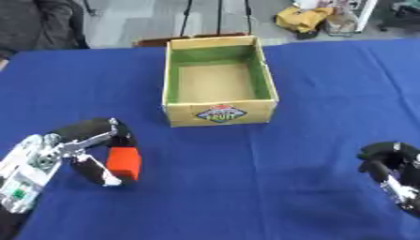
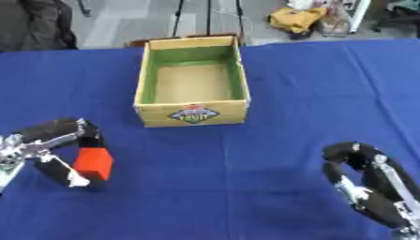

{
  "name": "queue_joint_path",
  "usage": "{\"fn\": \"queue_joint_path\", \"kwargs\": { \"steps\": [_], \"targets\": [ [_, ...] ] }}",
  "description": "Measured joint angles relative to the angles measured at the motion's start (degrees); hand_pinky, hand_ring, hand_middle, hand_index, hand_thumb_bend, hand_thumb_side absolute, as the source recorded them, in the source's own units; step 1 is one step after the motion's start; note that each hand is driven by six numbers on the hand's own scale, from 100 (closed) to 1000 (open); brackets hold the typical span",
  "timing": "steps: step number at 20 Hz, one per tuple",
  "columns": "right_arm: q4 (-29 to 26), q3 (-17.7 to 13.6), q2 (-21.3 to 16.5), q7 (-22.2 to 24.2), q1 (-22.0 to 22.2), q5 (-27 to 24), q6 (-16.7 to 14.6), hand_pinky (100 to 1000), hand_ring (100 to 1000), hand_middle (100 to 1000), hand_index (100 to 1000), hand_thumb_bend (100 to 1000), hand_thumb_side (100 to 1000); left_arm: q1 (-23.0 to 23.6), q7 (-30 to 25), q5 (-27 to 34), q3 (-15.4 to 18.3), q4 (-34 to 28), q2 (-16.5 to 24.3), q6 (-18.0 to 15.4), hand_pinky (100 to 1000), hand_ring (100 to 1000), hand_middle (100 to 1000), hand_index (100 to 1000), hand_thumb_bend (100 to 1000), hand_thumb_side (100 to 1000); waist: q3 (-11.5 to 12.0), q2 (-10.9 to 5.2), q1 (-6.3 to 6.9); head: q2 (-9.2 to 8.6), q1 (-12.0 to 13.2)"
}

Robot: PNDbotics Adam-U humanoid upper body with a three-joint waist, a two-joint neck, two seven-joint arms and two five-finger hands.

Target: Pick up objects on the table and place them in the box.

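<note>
Left eye view: the left hand [image 1: 78, 150] grasps an orange block [image 1: 124, 162] on the blue table [image 1: 328, 93], near its left edge. The box [image 1: 218, 112] beyond sits empty. The right hand [image 2: 365, 185] hangs clenched, empty, lower right.

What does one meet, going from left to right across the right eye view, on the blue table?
Left hand → orange block pinched in it → cardboard box → right hand.
</note>
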Motion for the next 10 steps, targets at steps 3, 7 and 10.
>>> {"fn": "queue_joint_path", "kwargs": {
  "steps": [3,7,10],
  "targets": [
    [0.00,0.00,0.00,0.00,0.00,0.00,0.00,753,508,416,693,340,492,0.01,1.85,-0.73,-0.02,0.22,-0.07,0.07,359,338,304,498,464,108,-0.05,0.00,0.05,-0.01,0.00],
    [0.00,0.00,0.00,0.01,0.00,0.00,0.01,753,508,416,693,339,492,0.02,5.96,-2.34,-0.34,0.42,-0.11,0.38,199,208,169,349,433,100,-0.11,0.00,0.11,-0.01,0.00],
    [0.00,0.00,0.00,0.01,-0.01,0.00,0.01,753,508,416,693,339,492,0.01,9.04,-3.55,-0.38,0.72,-0.45,0.66,108,135,100,284,428,100,-0.19,0.00,0.12,-0.01,0.00]
  ]
}}
